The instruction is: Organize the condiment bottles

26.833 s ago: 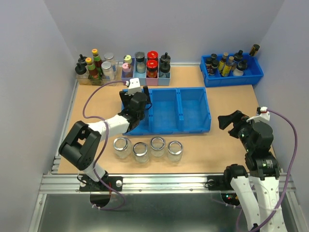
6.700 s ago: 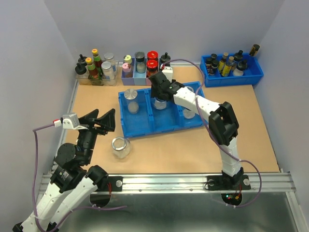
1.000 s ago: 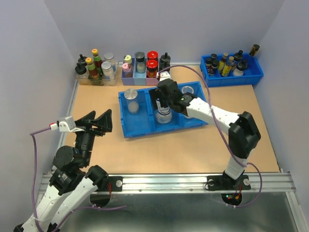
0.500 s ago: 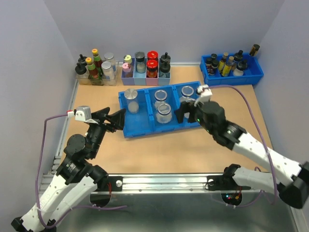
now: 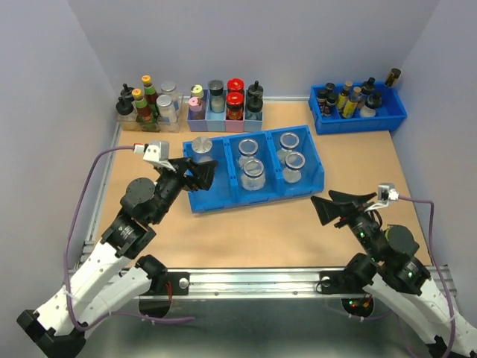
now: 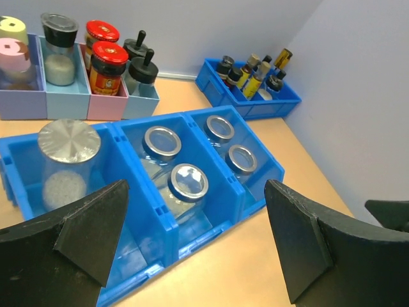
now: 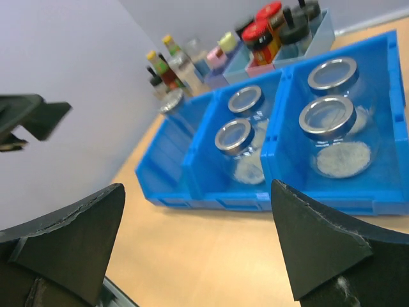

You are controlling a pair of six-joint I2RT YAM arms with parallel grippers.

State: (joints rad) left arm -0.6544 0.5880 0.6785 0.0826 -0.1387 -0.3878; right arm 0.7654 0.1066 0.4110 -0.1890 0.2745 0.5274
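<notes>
My tan table [image 5: 358, 160], shut in by pale walls [image 5: 67, 89] on the left, far and right sides, with a metal rail [image 5: 253, 277] along its near edge. At the centre sits a blue three-bay tray [image 5: 257, 196], set askew, its left end nearer than its right. Along the far edge, left to right: a bottle cluster [image 5: 149, 110] in the corner, a row of pastel holders [image 5: 216, 121] just beside it, and, well apart in the far-right corner, a smaller blue bin [image 5: 358, 121].

White arms [image 5: 104, 268] with black joints, purple cables [image 5: 83, 198], black wedge-shaped claws [image 5: 195, 174]
</notes>
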